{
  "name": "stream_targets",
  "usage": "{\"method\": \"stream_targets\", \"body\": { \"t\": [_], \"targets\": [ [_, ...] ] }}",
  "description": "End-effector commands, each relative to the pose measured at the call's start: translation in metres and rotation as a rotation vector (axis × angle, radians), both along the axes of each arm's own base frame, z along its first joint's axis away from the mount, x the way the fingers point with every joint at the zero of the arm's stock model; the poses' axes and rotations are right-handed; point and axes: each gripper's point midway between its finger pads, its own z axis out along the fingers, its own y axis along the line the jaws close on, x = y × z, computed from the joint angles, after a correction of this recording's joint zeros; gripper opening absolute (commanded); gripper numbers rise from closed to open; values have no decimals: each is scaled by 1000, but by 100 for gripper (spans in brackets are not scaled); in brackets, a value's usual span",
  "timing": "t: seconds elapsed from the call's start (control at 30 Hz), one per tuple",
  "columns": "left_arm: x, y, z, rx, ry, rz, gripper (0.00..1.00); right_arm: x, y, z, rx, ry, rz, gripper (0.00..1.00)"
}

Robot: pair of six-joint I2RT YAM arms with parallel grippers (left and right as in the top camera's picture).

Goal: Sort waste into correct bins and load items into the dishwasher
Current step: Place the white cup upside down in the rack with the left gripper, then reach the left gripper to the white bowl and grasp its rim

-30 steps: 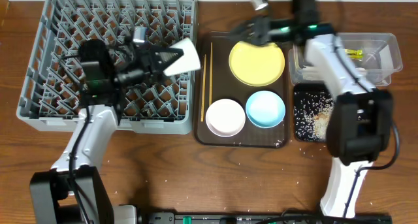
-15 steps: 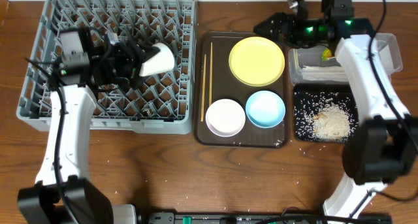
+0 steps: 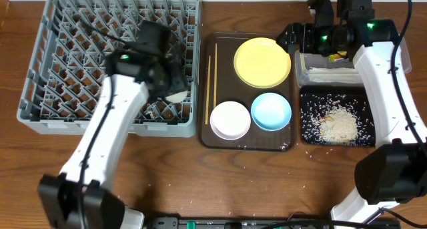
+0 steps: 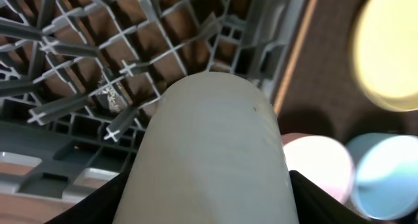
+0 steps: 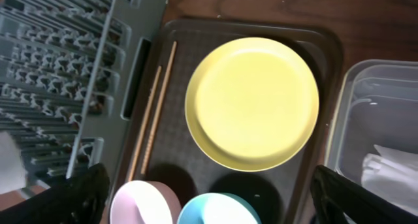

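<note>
My left gripper (image 3: 170, 85) is shut on the small white cup (image 3: 178, 96) and holds it over the front right part of the grey dish rack (image 3: 40, 89). In the left wrist view the cup (image 4: 209, 152) fills the space between the fingers, above the rack's pegs (image 4: 98, 67). My right gripper (image 3: 297, 37) is open and empty, high over the right edge of the yellow plate (image 3: 262, 62). The right wrist view shows the plate (image 5: 251, 103), chopsticks (image 5: 153, 113), white bowl (image 5: 140, 204) and blue bowl (image 5: 212, 212) below the open jaws (image 5: 222, 201).
The brown serving tray (image 3: 247, 143) holds the plate, chopsticks (image 3: 210, 82), white bowl (image 3: 230, 119) and blue bowl (image 3: 271, 111). The clear tub (image 3: 397, 55) holds a napkin (image 3: 330, 74) and the wrapper (image 3: 337, 55). The black tray (image 3: 303, 132) holds rice (image 3: 337, 122).
My left arm has swung the cup from the rack's right edge to its front right part. My right gripper has moved well to the right, opening wider.
</note>
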Motion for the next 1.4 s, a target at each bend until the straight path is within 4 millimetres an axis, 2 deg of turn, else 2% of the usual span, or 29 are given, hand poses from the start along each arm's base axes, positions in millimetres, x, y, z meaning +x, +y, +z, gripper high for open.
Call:
{"method": "stream_targets", "body": {
  "t": [0.0,0.23,0.3,0.47,0.57,0.67,0.8,0.93,1.0,1.07,1.2,1.33,1.37],
  "targets": [
    [1,6,-24,122,62,-27,28,-2,0,1,-24,-9,13,94],
    [-11,9,-63,162,228,-16,29,-8,1,-2,-26,20,17,93],
    [-11,10,-69,167,246,-18,33,-8,3,-2,-26,17,21,93],
    [-12,10,-79,174,274,-19,85,-10,10,-2,-26,17,37,93],
    [-7,11,-73,169,257,-13,92,-10,13,-2,-26,15,42,93],
    [2,12,-53,156,212,-5,93,-10,14,-2,-26,13,45,93],
    [18,9,-12,130,116,3,93,-12,19,-2,-27,16,56,93],
    [19,-9,13,26,63,-25,93,-15,29,-2,-27,17,79,93],
    [15,-17,17,-26,71,-41,92,-19,35,-4,-27,28,92,88],
    [5,-32,18,-112,112,-61,89,-33,46,-11,-52,76,119,80],
    [-2,-35,16,-131,145,-49,86,-44,52,-21,-144,107,120,68],
    [-4,-39,15,-128,152,-56,81,-53,72,-23,-155,117,147,53],
    [-5,-41,15,-129,154,-55,80,-55,76,-23,-156,120,151,52]
  ]
}}
